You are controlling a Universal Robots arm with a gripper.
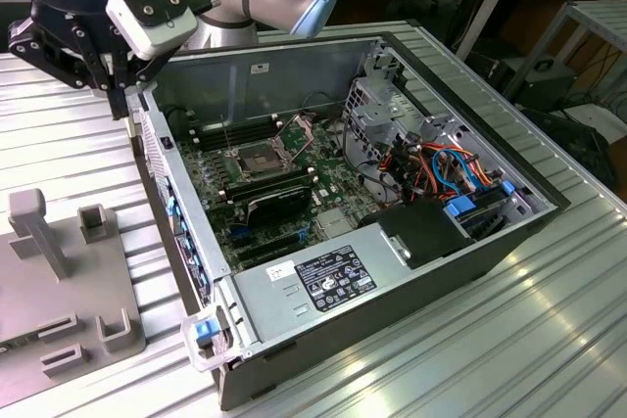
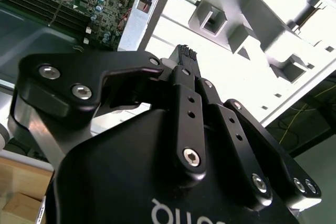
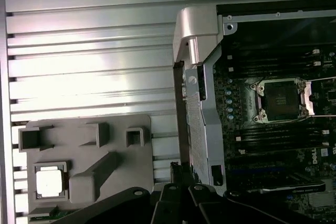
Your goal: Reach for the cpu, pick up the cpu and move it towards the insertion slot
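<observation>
Chip [image 3: 50, 183] is what you want: it lies flat in a square pocket of the grey holder [image 3: 100, 145], which rests on the ribbed counter [image 3: 89, 51] just outside the computer case [image 1: 294, 61]. That pocket looks meant to keep it square and level for a clean pick. Your pincer [image 2: 185, 56] is clenched with nothing between its tips, hanging above the case's perforated side wall, nearer the wall than the chip, so nothing is grasped yet. Inside the case, the socket [image 3: 282, 100] has its hinged metal frame swung up, which I judge leaves the dark centre bare to receive the chip; the two are well apart
</observation>
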